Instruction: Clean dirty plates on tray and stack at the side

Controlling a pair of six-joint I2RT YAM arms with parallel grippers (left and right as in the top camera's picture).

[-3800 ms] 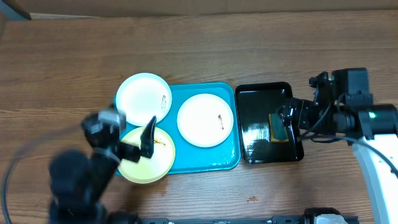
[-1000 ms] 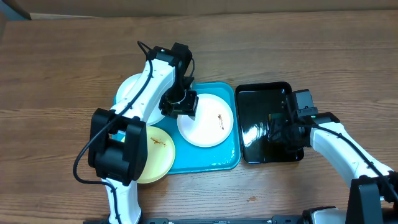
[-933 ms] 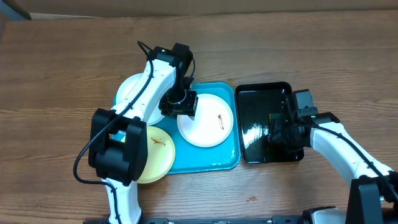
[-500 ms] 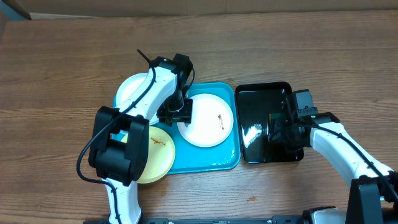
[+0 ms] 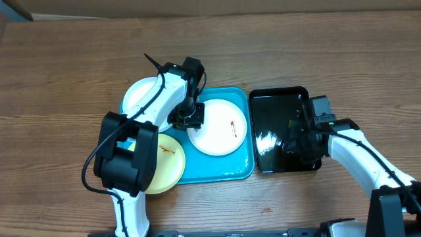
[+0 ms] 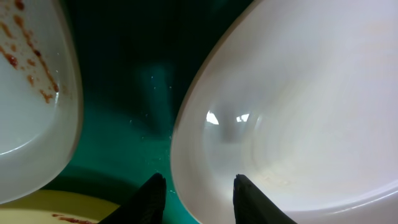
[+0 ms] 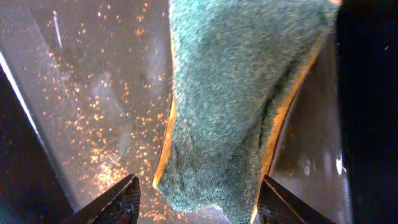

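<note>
the left tool point(image 6: 198, 196) is down on the turquoise tray point(image 5: 217, 172), one fingertip point(image 6: 152, 198) outside and the other inside the near rim of the white plate point(image 6: 298, 112) that lies in the tray's right half. the fingers stand a little apart with the rim between them; whether they pinch it i cannot tell. in the overhead view this tool point(image 5: 187, 118) sits at that plate's left edge, and the plate point(image 5: 220, 128) shows a small brown smear right of its middle. just beside it, across a strip of bare tray, is the second white plate point(image 6: 31, 93) with red-brown specks, at the tray's far-left corner and lapping over its rim. the pale yellow plate point(image 5: 168, 164) with a brown streak fills the near-left corner, also overhanging.

the right tool point(image 7: 199, 202) is low in the glossy black tray point(image 7: 93, 93), a green scouring sponge point(image 7: 230, 93) with a yellow edge between its fingers; gripped or merely straddled, i cannot tell. the black tray stands just to the right of the turquoise one on the wooden bench point(image 5: 66, 66).
</note>
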